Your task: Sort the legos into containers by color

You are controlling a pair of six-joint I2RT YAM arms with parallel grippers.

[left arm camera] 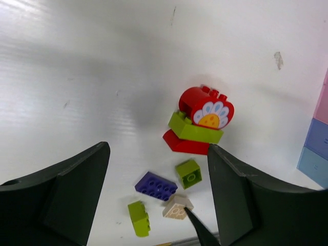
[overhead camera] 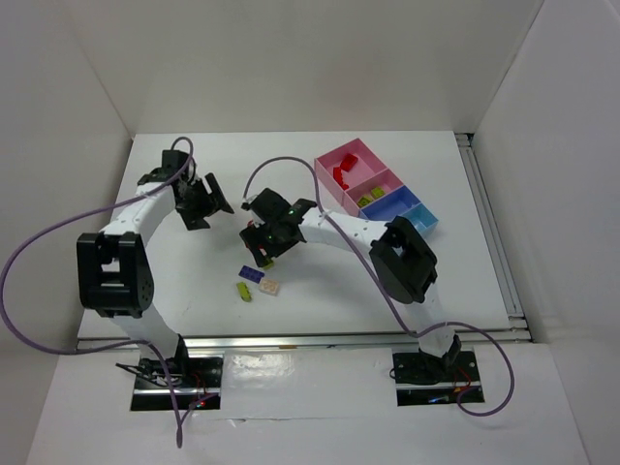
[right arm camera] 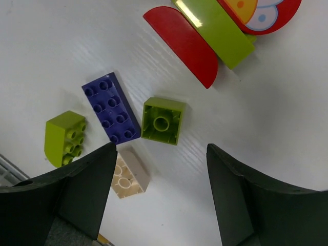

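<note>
The loose legos lie in the middle of the table. In the right wrist view my right gripper (right arm camera: 160,151) is open and empty, just above an upturned lime brick (right arm camera: 163,121), with a purple brick (right arm camera: 110,107), a second lime brick (right arm camera: 64,137) and a beige brick (right arm camera: 128,174) beside it. A stack of a red piece (right arm camera: 182,43), a lime brick (right arm camera: 215,31) and a red-white round piece (right arm camera: 261,13) lies beyond. My left gripper (left arm camera: 158,149) is open and empty, higher up, looking at the same stack (left arm camera: 205,115) and bricks. The containers (overhead camera: 373,189) stand at the back right.
The pink box (overhead camera: 342,167) holds red pieces and the box next to it (overhead camera: 369,201) holds lime ones. In the top view the right arm (overhead camera: 358,232) reaches left across the table and covers the stack. The purple brick (overhead camera: 252,274) and beige brick (overhead camera: 269,287) lie in front of the stack.
</note>
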